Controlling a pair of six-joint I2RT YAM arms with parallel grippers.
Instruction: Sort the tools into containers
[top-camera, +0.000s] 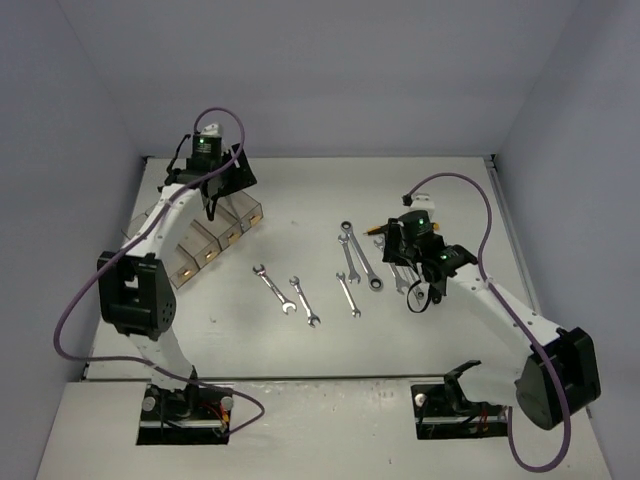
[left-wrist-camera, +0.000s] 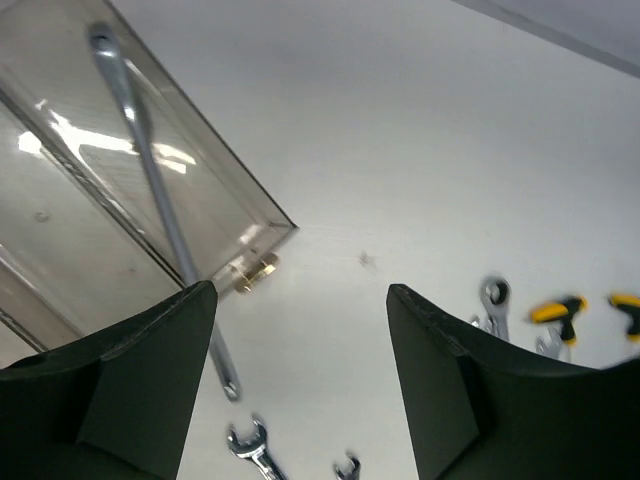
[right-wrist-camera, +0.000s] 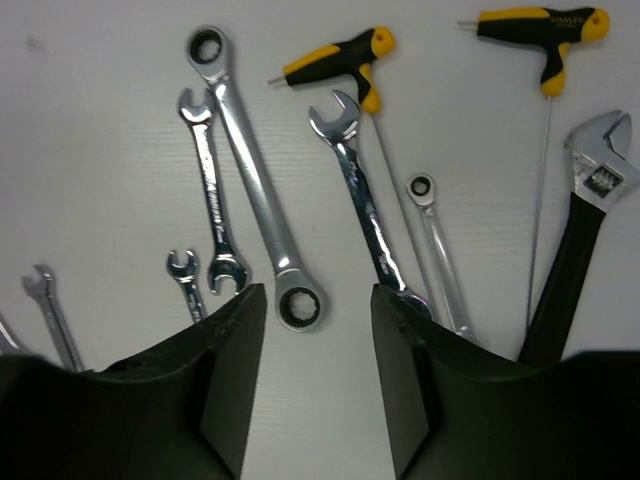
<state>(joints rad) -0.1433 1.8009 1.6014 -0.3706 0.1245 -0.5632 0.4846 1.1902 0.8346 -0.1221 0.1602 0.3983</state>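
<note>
The left arm (top-camera: 165, 225) is extended over the containers (top-camera: 205, 250) at the far left of the table (top-camera: 300, 190), the left gripper (left-wrist-camera: 300, 290) spread and empty — the right gripper (right-wrist-camera: 318, 290), also parted, is held low above loose wrenches (right-wrist-camera: 255, 200).

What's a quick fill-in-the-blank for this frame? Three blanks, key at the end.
The right wrist view shows ___ yellow-and-black T-handle hex keys. The adjustable wrench has a ___ handle. The left gripper, by the containers, and the right gripper are both ___.
Missing: two; black; open.
</note>
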